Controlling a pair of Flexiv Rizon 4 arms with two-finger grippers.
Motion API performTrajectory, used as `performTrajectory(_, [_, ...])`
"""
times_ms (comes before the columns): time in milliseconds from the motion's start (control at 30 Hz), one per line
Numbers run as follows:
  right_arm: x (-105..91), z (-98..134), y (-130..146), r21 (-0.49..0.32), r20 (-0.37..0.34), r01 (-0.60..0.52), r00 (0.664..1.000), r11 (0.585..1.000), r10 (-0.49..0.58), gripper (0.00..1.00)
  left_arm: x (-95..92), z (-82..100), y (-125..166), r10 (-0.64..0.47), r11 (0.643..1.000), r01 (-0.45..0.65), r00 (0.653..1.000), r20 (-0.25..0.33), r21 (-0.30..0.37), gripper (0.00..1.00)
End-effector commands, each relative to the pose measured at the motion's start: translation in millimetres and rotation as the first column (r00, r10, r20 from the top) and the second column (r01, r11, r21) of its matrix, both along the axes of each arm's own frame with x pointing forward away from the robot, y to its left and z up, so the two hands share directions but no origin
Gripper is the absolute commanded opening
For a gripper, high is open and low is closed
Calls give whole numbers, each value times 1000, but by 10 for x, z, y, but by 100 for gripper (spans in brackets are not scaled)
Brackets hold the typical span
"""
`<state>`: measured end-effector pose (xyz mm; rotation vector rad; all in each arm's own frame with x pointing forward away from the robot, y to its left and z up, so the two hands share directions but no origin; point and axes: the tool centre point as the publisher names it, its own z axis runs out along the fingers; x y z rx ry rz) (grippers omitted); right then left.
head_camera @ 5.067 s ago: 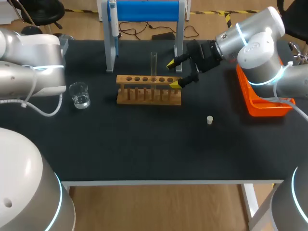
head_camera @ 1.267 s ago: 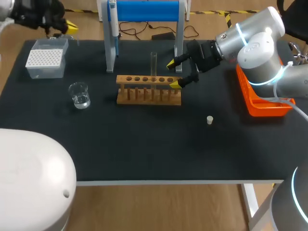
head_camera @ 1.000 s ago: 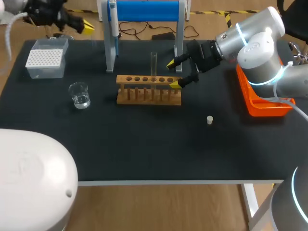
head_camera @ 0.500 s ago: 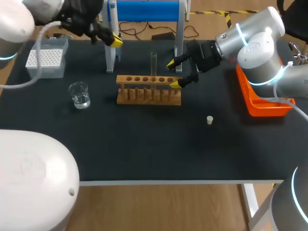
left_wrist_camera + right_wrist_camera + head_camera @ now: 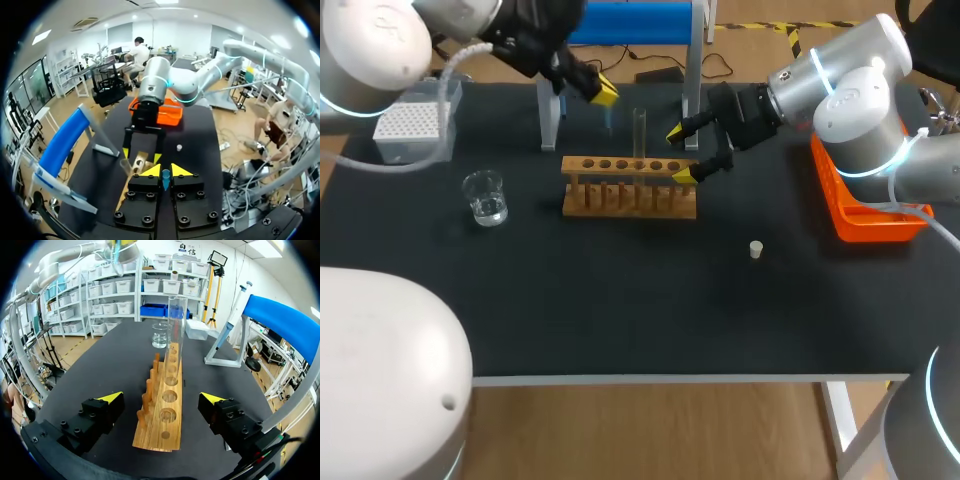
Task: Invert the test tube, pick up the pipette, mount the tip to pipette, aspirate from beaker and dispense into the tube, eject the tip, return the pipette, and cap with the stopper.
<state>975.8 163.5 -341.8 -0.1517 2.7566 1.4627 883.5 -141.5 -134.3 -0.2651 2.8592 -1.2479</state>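
At bench (image 5: 620, 300) centre, test tube (image 5: 640, 128) stands upright in the wooden rack (image 5: 630, 187). Right pincer (image 5: 681, 154) is wide open, with the rack's end between its fingers. Left pincer (image 5: 605, 94) is narrow, fingers nearly together, just behind the tube near the blue stand (image 5: 645, 20). Beaker (image 5: 484, 197) and stopper (image 5: 756, 249) sit well apart.
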Motion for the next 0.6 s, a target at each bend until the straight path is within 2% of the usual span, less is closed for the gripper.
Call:
performTrajectory(33, [-3,8,-7,-3,-1,0,1000,1000,0,100,57,-45,-78,-8,1000,8,999,-48,-16,0])
performTrajectory(167, [-3,8,-7,-3,-1,0,1000,1000,0,100,42,-49,-69,12,998,-17,996,-84,-64,0])
performTrajectory(267, [-3,8,-7,-3,-1,0,1000,1000,0,100,39,-51,-66,21,997,-28,995,-98,-71,0])
performTrajectory(467, [-3,8,-7,-3,-1,0,1000,1000,0,100,43,-60,-57,28,996,-33,997,-71,-81,0])
performTrajectory(600, [-3,8,-7,-3,-1,0,1000,1000,0,100,34,-34,-48,33,998,-36,998,-48,-54,0])
